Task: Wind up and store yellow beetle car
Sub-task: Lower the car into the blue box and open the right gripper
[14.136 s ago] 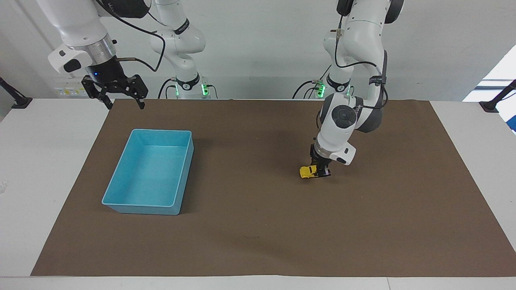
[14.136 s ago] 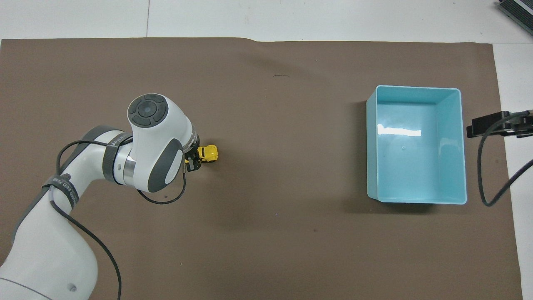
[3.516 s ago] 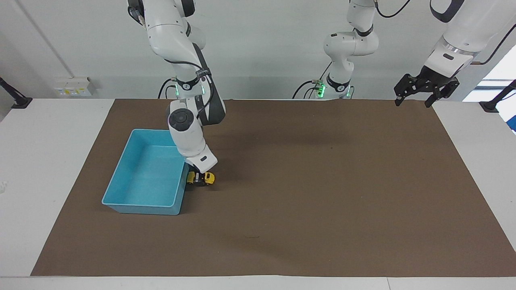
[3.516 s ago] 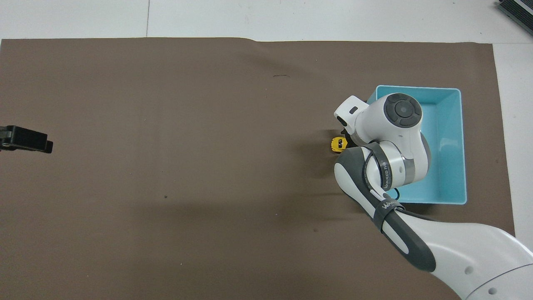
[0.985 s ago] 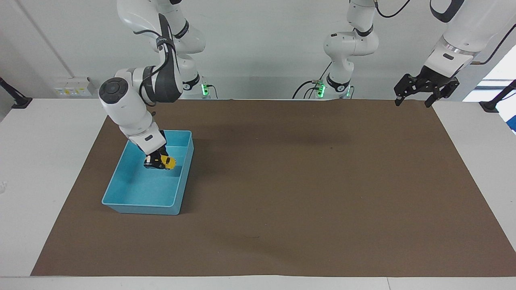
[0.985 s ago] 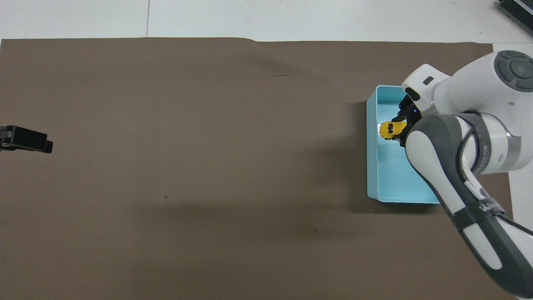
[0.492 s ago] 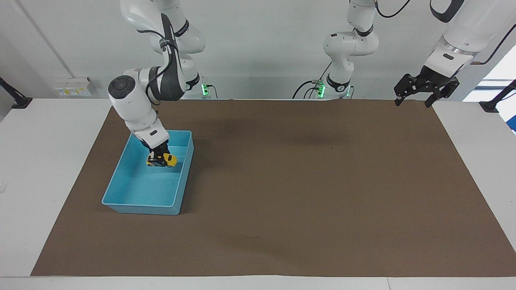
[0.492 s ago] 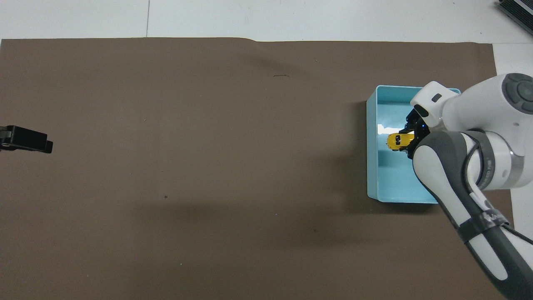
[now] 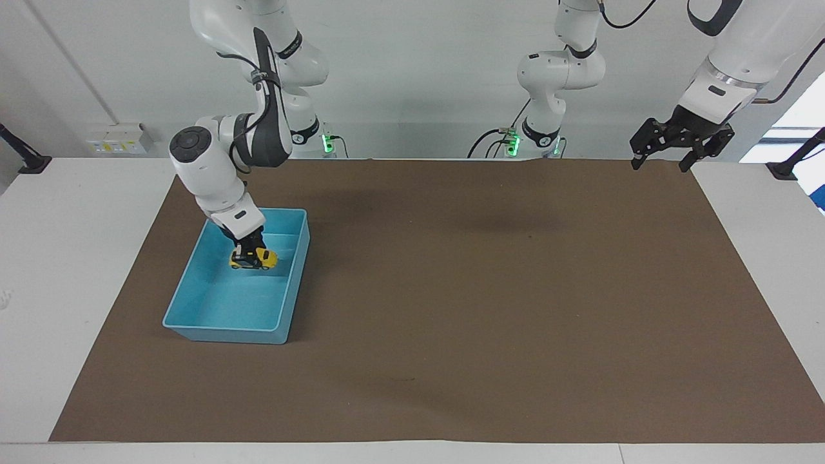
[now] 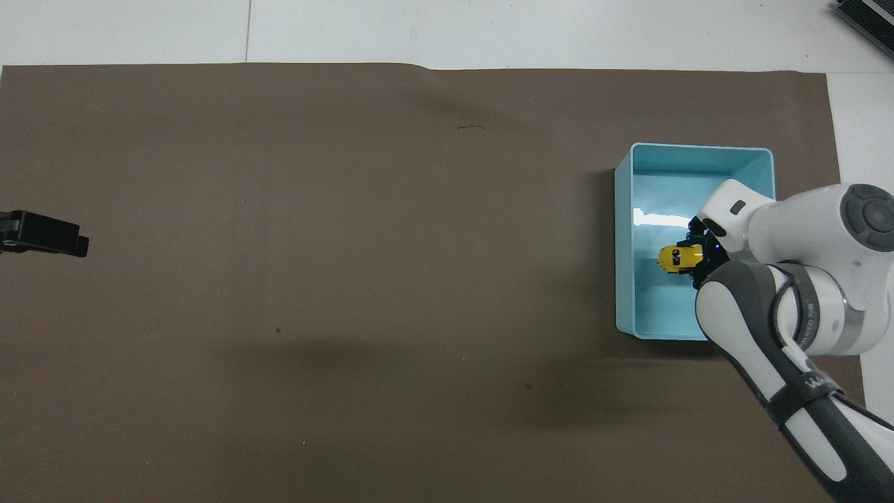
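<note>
left claw (image 9: 666,156) splayed, facing view

The right arm (image 10: 782,293) covers the corner of the light blue bin (image 10: 624,244) nearest the robots in the overhead view. Whether the yellow beetle car (image 9: 256,259) touches the bin floor cannot be told. The left gripper (image 10: 43,234) is cut off at that view's edge, only its black tip showing.

A white bench (image 9: 77,270) is covered across most of its top by a brown mat (image 9: 490,309). A light blue bin (image 9: 193,303) is set on the mat toward the right arm's end.
</note>
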You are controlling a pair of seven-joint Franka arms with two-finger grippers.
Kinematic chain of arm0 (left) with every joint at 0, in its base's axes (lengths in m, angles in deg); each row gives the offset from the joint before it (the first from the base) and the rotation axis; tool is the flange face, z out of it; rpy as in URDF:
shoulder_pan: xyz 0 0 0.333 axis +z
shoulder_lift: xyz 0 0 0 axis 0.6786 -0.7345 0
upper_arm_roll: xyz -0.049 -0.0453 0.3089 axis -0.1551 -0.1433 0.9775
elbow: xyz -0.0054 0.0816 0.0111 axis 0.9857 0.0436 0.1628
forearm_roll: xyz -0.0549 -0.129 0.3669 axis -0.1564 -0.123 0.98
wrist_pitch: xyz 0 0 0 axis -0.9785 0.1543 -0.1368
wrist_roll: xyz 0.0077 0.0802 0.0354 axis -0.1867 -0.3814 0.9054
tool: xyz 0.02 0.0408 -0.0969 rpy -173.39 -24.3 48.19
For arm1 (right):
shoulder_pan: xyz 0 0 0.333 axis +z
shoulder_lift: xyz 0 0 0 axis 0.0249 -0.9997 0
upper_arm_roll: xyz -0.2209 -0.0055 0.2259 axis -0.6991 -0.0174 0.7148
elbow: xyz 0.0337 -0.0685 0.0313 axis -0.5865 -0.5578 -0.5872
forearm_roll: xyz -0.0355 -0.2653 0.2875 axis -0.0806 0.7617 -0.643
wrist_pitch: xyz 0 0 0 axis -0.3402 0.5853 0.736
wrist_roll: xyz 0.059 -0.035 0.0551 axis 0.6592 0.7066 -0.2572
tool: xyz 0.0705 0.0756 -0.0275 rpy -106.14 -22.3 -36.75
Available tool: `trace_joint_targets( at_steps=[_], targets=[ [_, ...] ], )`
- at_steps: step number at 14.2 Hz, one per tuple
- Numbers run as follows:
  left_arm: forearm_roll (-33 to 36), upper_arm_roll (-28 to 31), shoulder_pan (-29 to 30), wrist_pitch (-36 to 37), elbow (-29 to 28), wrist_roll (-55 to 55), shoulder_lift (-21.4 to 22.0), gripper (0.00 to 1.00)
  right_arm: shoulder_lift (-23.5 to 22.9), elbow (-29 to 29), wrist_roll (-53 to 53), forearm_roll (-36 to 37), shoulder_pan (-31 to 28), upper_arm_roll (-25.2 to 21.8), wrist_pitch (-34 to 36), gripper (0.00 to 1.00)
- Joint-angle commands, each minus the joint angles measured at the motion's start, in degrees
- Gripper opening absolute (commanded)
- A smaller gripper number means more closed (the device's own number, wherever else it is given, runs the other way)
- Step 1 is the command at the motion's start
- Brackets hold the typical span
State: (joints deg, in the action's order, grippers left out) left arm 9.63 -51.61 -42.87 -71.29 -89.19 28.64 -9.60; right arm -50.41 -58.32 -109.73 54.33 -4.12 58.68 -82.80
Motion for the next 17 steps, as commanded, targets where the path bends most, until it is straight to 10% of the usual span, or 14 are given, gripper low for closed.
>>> trace_joint_targets(
  at_steps=[1, 17],
  targets=[
    [0.51, -0.41, 0.58, 0.18, 0.45, -0.38, 0.22, 1.0, 0.32, -1.71, -2.37, -0.88, -0.91, 0.54, -2.33, 0.21],
    [0.51, -0.32, 0.66, 0.18, 0.45, -0.38, 0.22, 1.0, -3.63, -3.47, -6.15, -0.97, -1.79, 0.63, -8.31, 0.21]
  ],
)
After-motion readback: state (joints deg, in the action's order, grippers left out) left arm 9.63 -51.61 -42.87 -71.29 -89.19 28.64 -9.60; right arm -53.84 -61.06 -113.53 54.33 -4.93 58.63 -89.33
